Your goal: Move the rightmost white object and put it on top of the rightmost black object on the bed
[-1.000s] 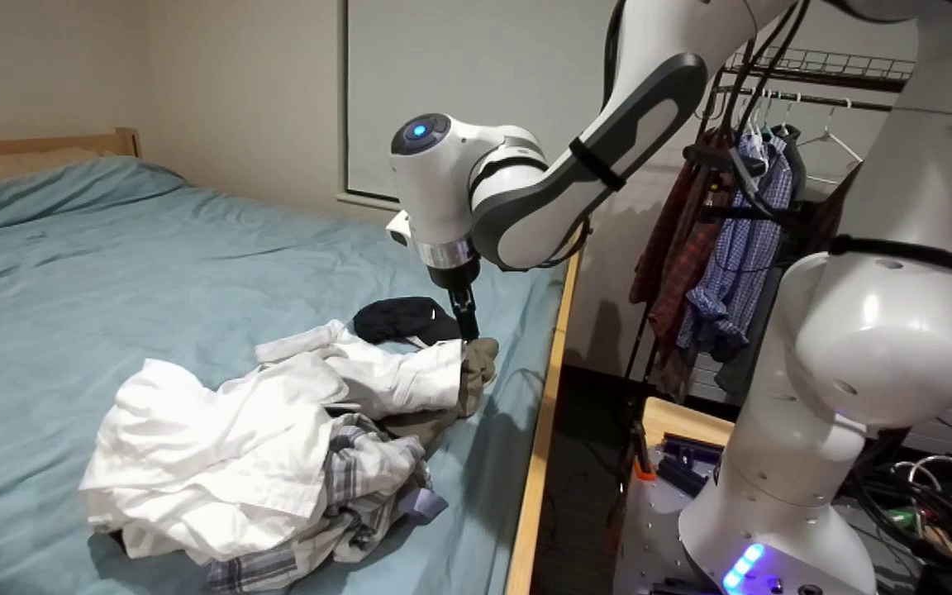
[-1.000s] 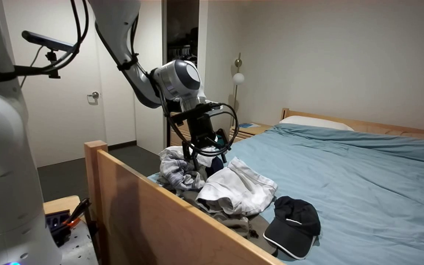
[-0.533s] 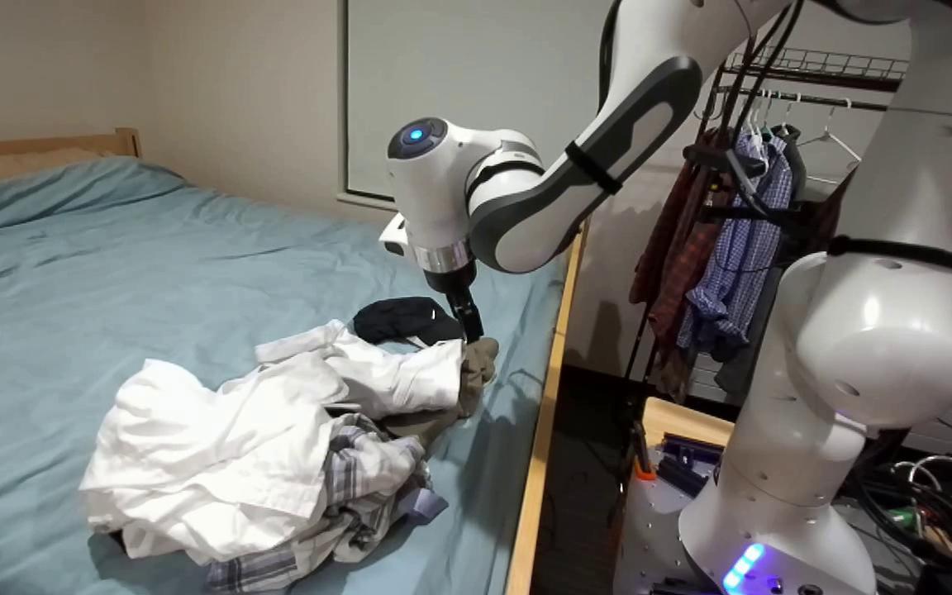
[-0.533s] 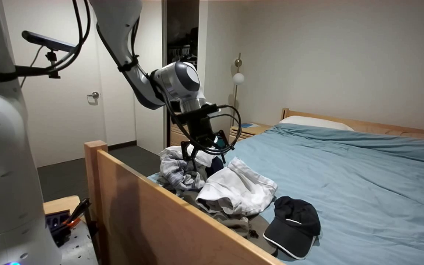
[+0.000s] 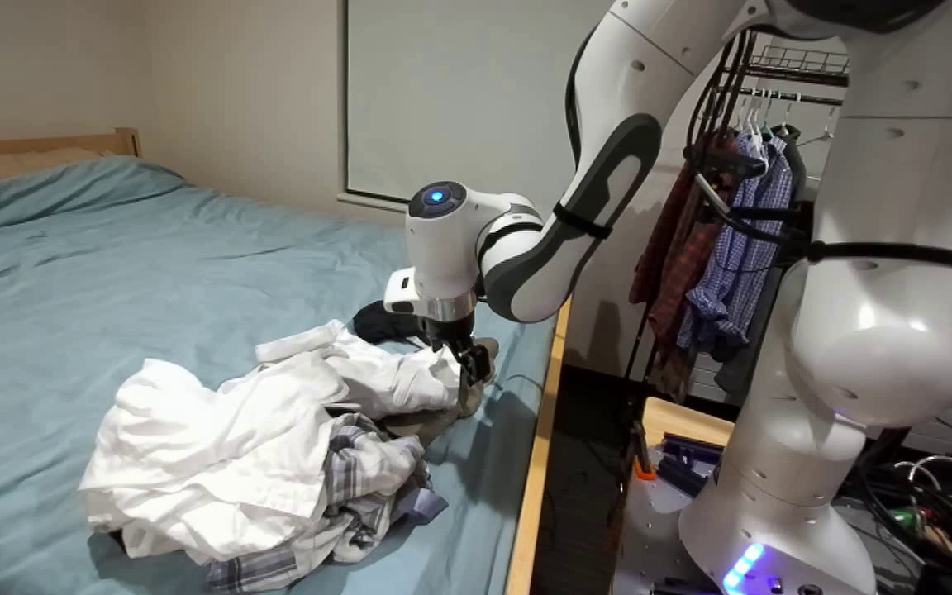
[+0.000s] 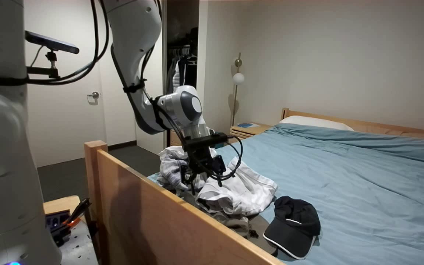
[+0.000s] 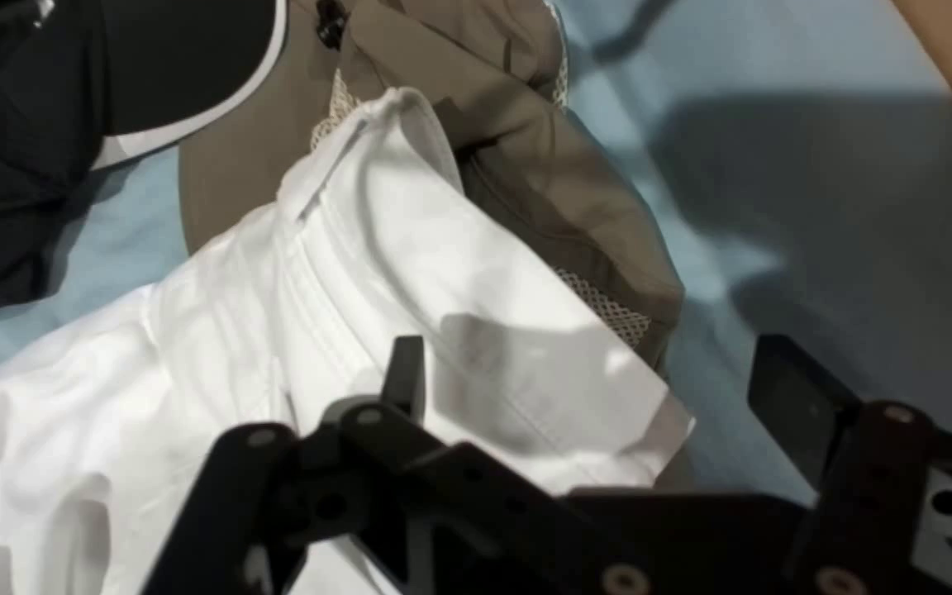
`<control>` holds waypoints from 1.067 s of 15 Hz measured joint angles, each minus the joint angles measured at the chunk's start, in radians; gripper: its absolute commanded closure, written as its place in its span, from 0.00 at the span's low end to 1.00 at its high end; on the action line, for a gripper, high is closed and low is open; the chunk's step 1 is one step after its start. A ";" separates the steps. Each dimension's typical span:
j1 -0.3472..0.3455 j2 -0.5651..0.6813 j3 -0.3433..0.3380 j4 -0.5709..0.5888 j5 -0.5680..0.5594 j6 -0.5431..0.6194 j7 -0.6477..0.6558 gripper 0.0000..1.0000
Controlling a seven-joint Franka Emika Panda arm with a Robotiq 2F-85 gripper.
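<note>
While spread wide at the gripper point(image 7: 596, 380), straddles the edge of the white garment point(image 7: 236, 347), apparently just above it.

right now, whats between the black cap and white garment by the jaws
The wrist view shows a brown brim and blue bedding between the white garment and black cap.

On the bed point(image 6: 355, 176), a rumpled white garment point(image 6: 243, 193) lies near a black cap point(image 6: 293, 230) with white-edged brim

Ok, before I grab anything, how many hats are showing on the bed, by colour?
Black cap: 1
Brown hat: 1, partly under the white garment
Total: 2 in view; the clothes pile could hide others
</note>
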 measured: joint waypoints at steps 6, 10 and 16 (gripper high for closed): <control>-0.008 0.015 -0.003 -0.001 0.007 0.013 -0.034 0.00; 0.000 0.090 0.011 0.035 0.042 0.074 0.003 0.00; 0.023 0.242 -0.024 0.148 -0.047 0.102 0.209 0.00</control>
